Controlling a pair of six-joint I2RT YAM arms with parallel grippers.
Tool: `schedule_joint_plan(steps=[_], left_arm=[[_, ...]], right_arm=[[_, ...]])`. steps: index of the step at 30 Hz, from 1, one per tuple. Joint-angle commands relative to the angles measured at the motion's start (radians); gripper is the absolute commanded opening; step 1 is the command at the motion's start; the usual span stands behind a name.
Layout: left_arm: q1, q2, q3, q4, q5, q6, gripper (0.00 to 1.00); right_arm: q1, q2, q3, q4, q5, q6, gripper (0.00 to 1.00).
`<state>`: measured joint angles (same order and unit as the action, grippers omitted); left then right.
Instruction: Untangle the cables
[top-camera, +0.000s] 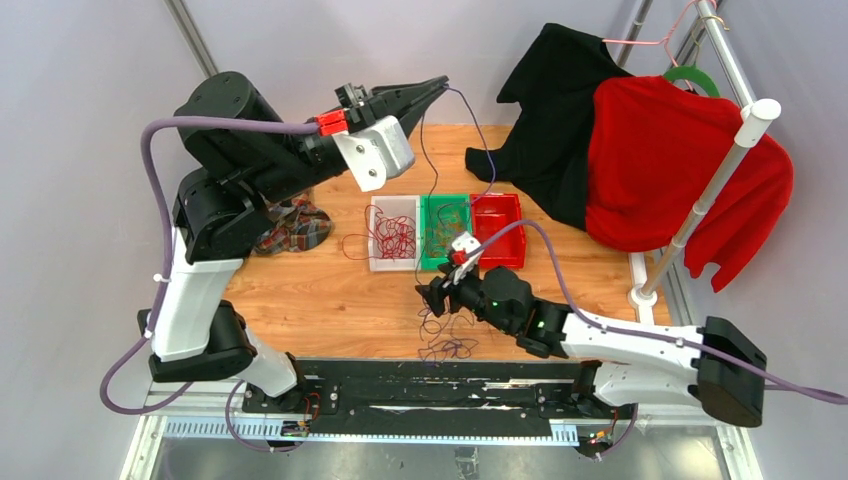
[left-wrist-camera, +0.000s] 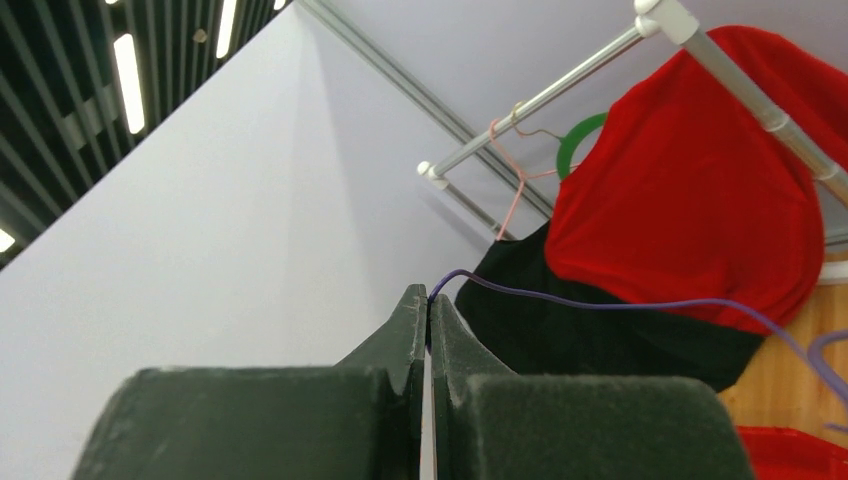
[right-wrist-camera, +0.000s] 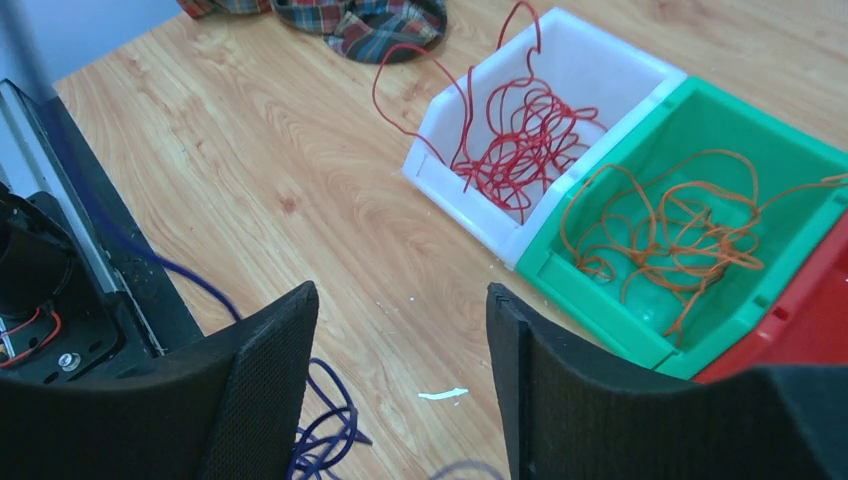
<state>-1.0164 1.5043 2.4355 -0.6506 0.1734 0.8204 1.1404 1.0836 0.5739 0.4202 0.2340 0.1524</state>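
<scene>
Top external view: thin red cables (top-camera: 395, 236) sit in white plastic bin (top-camera: 378, 264), orange ones (top-camera: 447, 228) in green bin (top-camera: 438, 266); left fingers (top-camera: 415, 95) pinch the purple cable (top-camera: 447, 348), heaped on the tabletop (top-camera: 330, 290) near wide-open right fingers (top-camera: 433, 298)

white bin (right-wrist-camera: 600, 72), green bin (right-wrist-camera: 592, 300) and red bin (top-camera: 497, 215) sit side by side on the wooden surface (top-camera: 330, 300); plaid cloth (top-camera: 295, 228) lies nearby; red sweater (top-camera: 670, 170) and black garment (top-camera: 550, 110) drape the rack (top-camera: 700, 205).

left gripper (left-wrist-camera: 429, 305) pinched on purple cable (left-wrist-camera: 620, 306), cable trailing toward 3 o'clock, red garment (left-wrist-camera: 690, 180) on rail (left-wrist-camera: 560, 85) at 2 o'clock, black garment (left-wrist-camera: 600, 345) beneath
</scene>
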Motion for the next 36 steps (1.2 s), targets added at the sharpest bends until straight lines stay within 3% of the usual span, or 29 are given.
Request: schedule_joint_plan(steps=[1, 6, 12, 15, 20, 24, 27, 31, 36], left_arm=[[-0.011, -0.014, 0.034, 0.077, -0.071, 0.083, 0.01], [-0.010, -0.035, -0.014, 0.247, -0.156, 0.236, 0.00], [-0.011, 0.003, 0.057, 0.356, -0.191, 0.391, 0.00], [-0.010, 0.015, 0.063, 0.407, -0.207, 0.469, 0.01], [-0.010, 0.064, 0.079, 0.525, -0.248, 0.593, 0.01], [-0.010, 0.102, 0.129, 0.554, -0.246, 0.557, 0.01], [-0.020, 0.082, 0.088, 0.524, -0.221, 0.512, 0.01], [-0.050, 0.062, 0.048, 0.514, -0.210, 0.511, 0.00], [-0.069, 0.079, 0.088, 0.489, -0.224, 0.549, 0.00]], right_arm=[[0.007, 0.057, -0.003, 0.110, -0.023, 0.035, 0.61], [0.006, 0.095, -0.127, 0.156, 0.007, 0.128, 0.58], [0.013, 0.090, -0.304, 0.211, 0.072, 0.225, 0.58], [0.014, 0.013, -0.399, 0.265, 0.083, 0.257, 0.65], [0.015, -0.233, -0.441, 0.104, 0.133, 0.250, 0.72], [0.015, -0.418, -0.422, -0.069, 0.185, 0.227, 0.72], [0.015, -0.490, -0.391, -0.082, 0.175, 0.161, 0.72], [0.015, -0.401, -0.244, -0.038, 0.109, 0.053, 0.73], [0.017, -0.114, -0.055, 0.036, -0.066, 0.039, 0.73]])
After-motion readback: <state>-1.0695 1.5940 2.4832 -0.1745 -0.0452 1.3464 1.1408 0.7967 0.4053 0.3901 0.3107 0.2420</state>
